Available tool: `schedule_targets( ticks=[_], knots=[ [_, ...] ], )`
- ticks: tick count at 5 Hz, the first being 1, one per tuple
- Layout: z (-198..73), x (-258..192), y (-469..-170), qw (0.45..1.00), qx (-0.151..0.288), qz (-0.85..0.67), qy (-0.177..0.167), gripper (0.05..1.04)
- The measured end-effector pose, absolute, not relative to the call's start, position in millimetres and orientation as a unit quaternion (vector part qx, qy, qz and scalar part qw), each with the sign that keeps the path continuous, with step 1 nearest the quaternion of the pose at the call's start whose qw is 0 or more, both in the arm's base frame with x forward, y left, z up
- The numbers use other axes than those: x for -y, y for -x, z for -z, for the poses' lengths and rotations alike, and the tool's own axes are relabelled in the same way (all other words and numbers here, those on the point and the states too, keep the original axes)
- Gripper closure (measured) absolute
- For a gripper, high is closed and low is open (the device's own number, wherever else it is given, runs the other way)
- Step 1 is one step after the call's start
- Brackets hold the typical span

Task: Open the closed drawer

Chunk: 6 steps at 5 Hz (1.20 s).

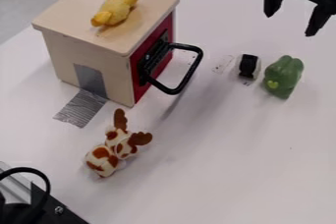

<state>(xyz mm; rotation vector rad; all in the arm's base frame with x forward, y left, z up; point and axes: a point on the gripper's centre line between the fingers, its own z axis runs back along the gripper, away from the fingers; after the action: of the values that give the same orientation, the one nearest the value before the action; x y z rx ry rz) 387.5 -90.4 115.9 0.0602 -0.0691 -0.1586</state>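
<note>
Since the drawer (161,66) looks shut, I'd call this the approach: end effector (291,24) open and empty, next lower toward the handle (190,73).

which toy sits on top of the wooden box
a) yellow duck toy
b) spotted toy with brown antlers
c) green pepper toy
a, the yellow duck toy lies on the pale wooden top, while the other two are on the table
</note>
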Motion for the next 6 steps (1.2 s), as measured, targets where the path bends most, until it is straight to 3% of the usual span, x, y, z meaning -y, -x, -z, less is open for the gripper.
schedule_targets(
  ticks=[1, 2, 3, 4, 6],
  knots=[
    [-101, 90, -383, 0.996, 0.013, 0.08, -0.032, 0.085],
    [-67, 81, -354, 0.997, -0.032, 0.062, -0.032, 0.085],
    [-71, 62, -324, 0.999, -0.025, 0.027, -0.025, 0.085],
    [-60, 45, -303, 0.998, -0.029, 0.013, -0.044, 0.085],
    [-52, 21, -301, 0.994, -0.022, 0.008, -0.108, 0.085]
  ],
)
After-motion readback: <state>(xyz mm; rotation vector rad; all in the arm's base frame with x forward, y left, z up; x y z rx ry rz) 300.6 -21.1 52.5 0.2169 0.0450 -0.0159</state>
